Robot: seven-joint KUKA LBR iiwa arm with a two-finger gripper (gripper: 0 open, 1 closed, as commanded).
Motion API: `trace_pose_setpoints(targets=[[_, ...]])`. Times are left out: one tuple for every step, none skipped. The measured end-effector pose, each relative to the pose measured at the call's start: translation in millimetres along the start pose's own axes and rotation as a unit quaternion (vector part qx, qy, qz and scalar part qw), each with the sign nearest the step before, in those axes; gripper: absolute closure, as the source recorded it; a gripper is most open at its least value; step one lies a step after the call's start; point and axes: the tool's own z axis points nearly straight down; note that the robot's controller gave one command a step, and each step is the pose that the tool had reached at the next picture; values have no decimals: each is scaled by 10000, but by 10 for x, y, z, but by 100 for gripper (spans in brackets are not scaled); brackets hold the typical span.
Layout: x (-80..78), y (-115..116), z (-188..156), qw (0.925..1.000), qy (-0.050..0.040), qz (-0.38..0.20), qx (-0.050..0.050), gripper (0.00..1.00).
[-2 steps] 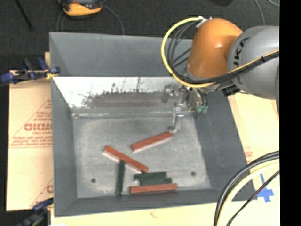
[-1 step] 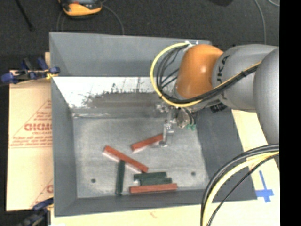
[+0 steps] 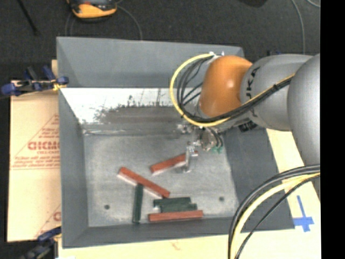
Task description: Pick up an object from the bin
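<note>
Your claw (image 3: pixel 190 156) is low in the bin (image 3: pixel 73 166), a touch right of the floor's centre, right at the upper end of a reddish-brown bar (image 3: pixel 166 165). That bar runs off from the claw toward eight o'clock, flat and tilted, alone on its patch of grey floor. Clenched or released? I cannot tell, the wrist hides it, so I won't call it a hold.

Moving outward, at seven o'clock there's a longer reddish-brown stick (image 3: pixel 143 182), slanting down to the right, near the first bar but apart from it. Beyond that, between six and seven o'clock, a small cluster lies by the near wall. It has an upright dark green bar (image 3: pixel 138 203), a dark green block (image 3: pixel 172 203) lying crosswise, and a reddish-brown strip (image 3: pixel 176 216) just beneath the block.

My read is that you're at the grasp step, the tilted bar is the likely target, and nothing is lifted yet. The next move calls for a firm close across the bar's narrow width, then a straight rise. You're at its tip, so watch that it doesn't pivot or slip out as it leaves the floor.
</note>
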Motion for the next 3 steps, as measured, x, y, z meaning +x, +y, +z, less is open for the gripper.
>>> trace_pose_setpoints(targets=[[-259,29,-102,9993,-33,-361,3,0],[-68,58,221,9994,-23,-333,-6,0],[-91,-147,212,9999,-37,-100,-3,100]])
